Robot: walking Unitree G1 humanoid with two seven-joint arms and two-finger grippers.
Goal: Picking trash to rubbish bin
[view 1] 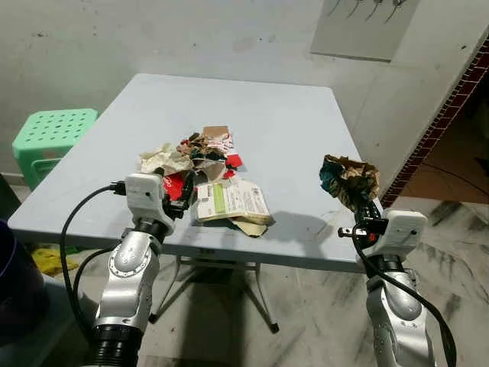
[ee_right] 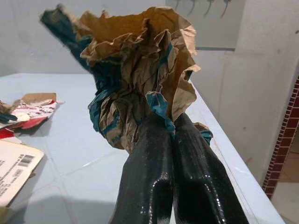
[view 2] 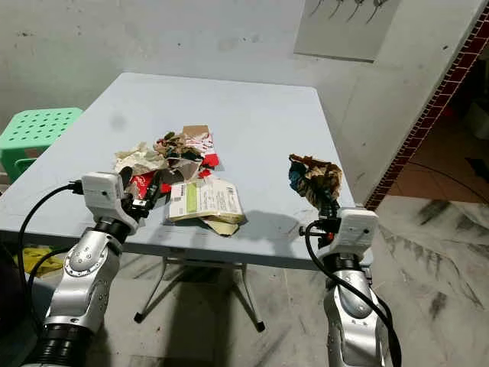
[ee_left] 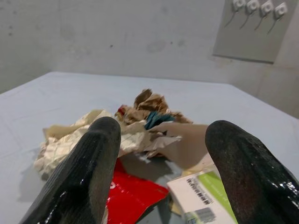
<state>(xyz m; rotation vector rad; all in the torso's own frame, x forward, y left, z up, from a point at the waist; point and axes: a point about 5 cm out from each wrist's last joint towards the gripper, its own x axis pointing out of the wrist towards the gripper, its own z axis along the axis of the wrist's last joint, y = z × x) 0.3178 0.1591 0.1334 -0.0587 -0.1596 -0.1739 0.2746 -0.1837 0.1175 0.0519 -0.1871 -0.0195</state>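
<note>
Currently, your right gripper (view 1: 359, 216) is clamped on a crumpled brown paper bag (ee_right: 140, 70), held above the pale blue table (view 1: 290, 130) at its right edge. Your left gripper (ee_left: 159, 163) is spread wide just short of the trash pile (view 1: 206, 180), which remains to be cleared. A green stool (view 1: 50, 134) stands at the left; the floor is marbled tile. A dark bin is partly visible at the far left.

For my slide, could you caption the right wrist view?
Right gripper shut on crumpled paper above the table.
</note>
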